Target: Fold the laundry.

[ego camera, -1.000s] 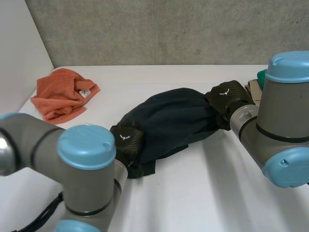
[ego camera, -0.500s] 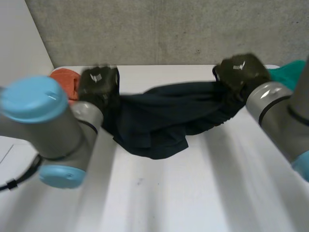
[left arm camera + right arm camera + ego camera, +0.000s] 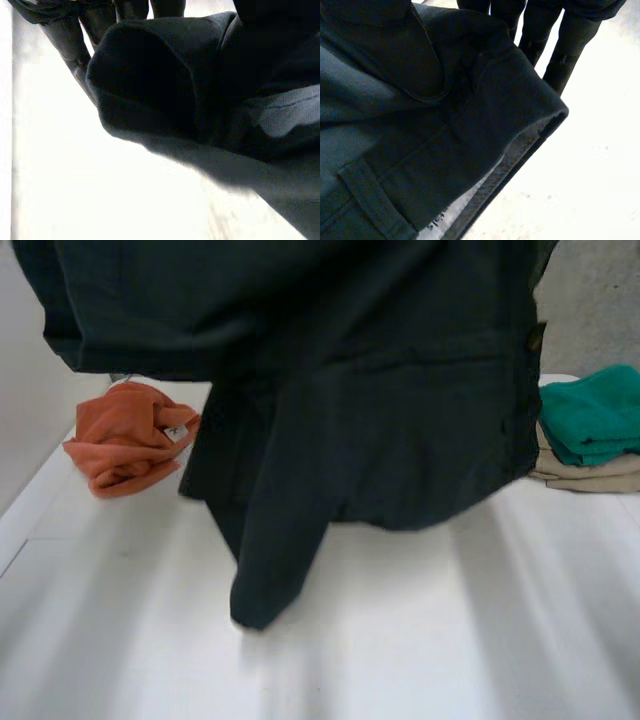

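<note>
White table [image 3: 450, 640]; grey concrete wall [image 3: 590, 310] behind

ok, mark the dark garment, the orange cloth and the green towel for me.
dark garment [image 3: 380, 390], head view, middle of the hanging fabric.
orange cloth [image 3: 125, 445], head view, centre of the crumpled heap.
green towel [image 3: 595, 415], head view, upper face of the folded towel.

text: none legible | tag [image 3: 176, 432] on orange cloth [image 3: 125, 445]: unreadable

White table [image 3: 400, 640]: crumpled orange cloth [image 3: 125, 445] mid-left of frame, nr the far edge; folded beige cloth [image 3: 590, 475] at right edge, w/ green cloth [image 3: 595, 415] stacked on it.
</note>
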